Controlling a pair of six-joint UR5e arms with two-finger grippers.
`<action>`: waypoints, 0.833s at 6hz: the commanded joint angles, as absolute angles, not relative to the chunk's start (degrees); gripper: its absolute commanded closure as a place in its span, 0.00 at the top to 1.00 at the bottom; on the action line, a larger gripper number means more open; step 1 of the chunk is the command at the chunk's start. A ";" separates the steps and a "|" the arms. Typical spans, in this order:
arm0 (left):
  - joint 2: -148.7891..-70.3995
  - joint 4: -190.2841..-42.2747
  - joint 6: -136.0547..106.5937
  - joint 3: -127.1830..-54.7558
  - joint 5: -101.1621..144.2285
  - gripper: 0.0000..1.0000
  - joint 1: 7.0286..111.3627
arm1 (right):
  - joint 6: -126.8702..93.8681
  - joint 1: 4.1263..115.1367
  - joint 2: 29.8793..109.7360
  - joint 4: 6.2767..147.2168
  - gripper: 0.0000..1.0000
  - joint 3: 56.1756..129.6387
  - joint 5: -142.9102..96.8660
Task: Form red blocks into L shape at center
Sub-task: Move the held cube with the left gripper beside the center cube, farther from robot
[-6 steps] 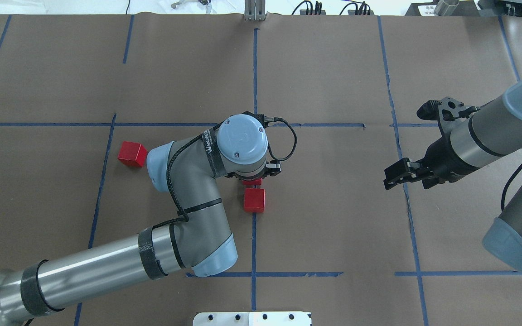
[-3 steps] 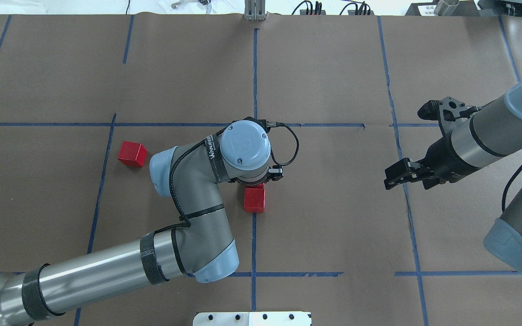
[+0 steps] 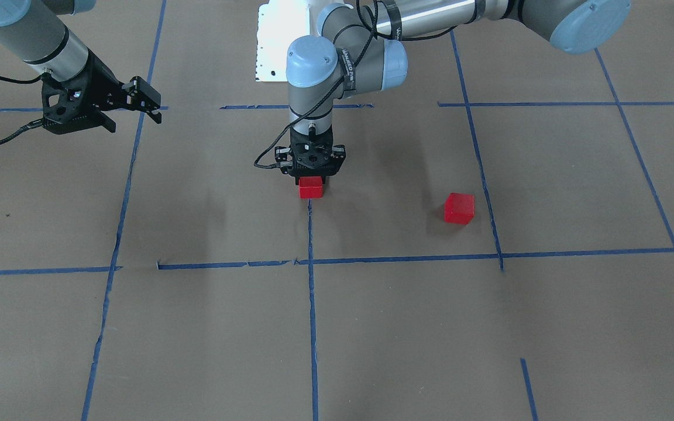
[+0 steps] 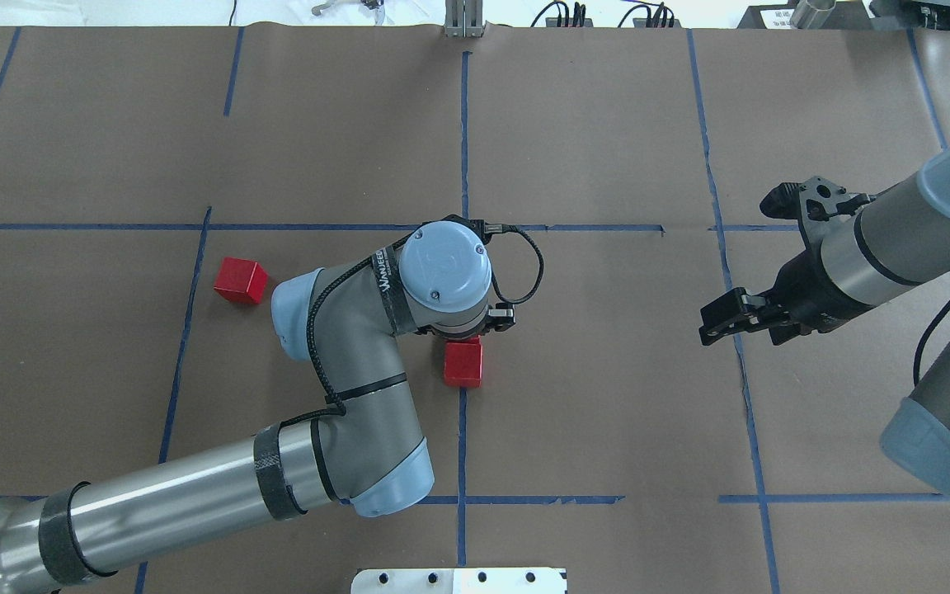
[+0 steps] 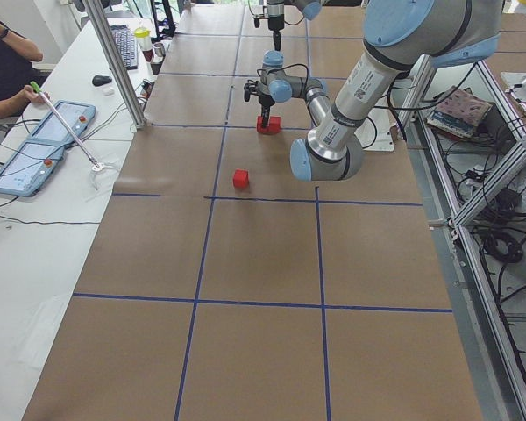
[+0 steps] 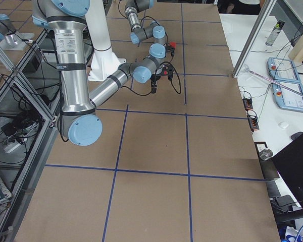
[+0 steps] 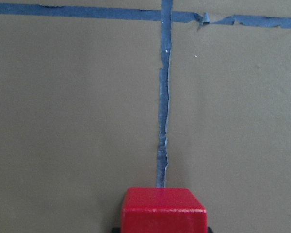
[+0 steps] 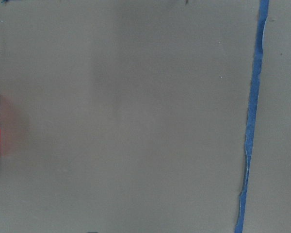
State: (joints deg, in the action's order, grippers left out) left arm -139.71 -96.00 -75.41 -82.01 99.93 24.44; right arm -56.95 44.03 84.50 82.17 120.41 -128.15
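Left wrist-mounted view: left gripper point(image 3: 311, 180) fingers clamped on a red block point(image 7: 164, 211) at the end of the center's blue tape line point(image 7: 164, 121). Only the right wrist cam shows the thin gap betw. it & the second red block point(image 4: 463, 365); the third red block point(image 4: 240, 280) sits well apart. Right gripper point(image 4: 712, 320) fingers apart; left arm's cable strap point(image 4: 385, 275) reads approx. "WANJEE".

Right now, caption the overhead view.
Left gripper holding a red block beside a second at the center tape; third block apart.
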 commanded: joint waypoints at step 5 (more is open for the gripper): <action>-139.40 -96.42 -74.71 -82.18 100.02 0.83 24.43 | -56.95 43.95 84.46 82.18 1.00 120.41 -128.23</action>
